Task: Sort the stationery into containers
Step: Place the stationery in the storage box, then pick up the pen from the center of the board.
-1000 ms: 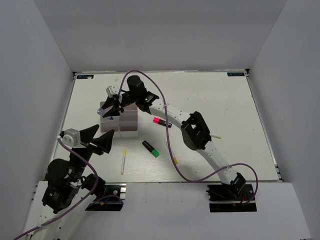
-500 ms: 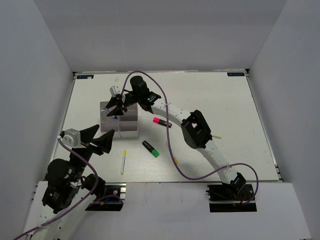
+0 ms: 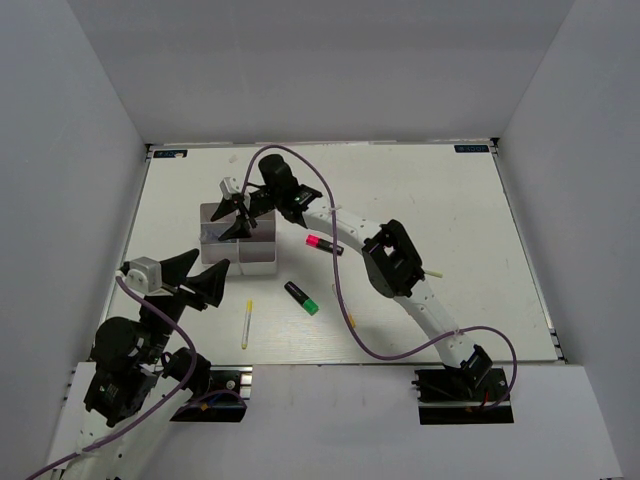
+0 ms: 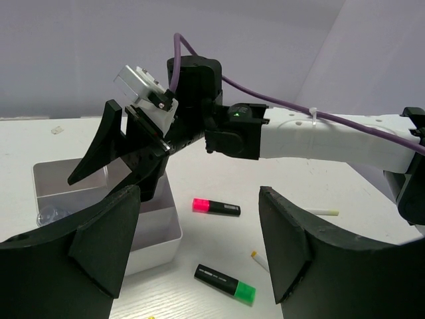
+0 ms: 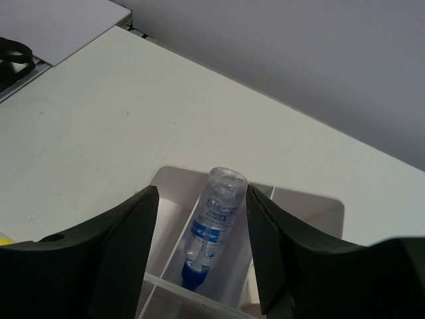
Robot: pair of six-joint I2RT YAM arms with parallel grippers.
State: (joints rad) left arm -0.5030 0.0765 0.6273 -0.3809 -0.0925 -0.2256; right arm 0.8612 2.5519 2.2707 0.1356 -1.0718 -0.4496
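The left gripper is hovering spread and empty, with the thin yellow pen lying just right of it on the near side, long axis near-to-far, so this arm is probably nearer. The right gripper is hanging parted above the left side of a white-walled divided organiser, the clear blue-labelled bottle lying loose inside, lengthwise between its fingers, touching neither. Rightward, a black green-ended highlighter and a black pink-ended highlighter are waiting, a pale pen peeking partly from behind the right arm.
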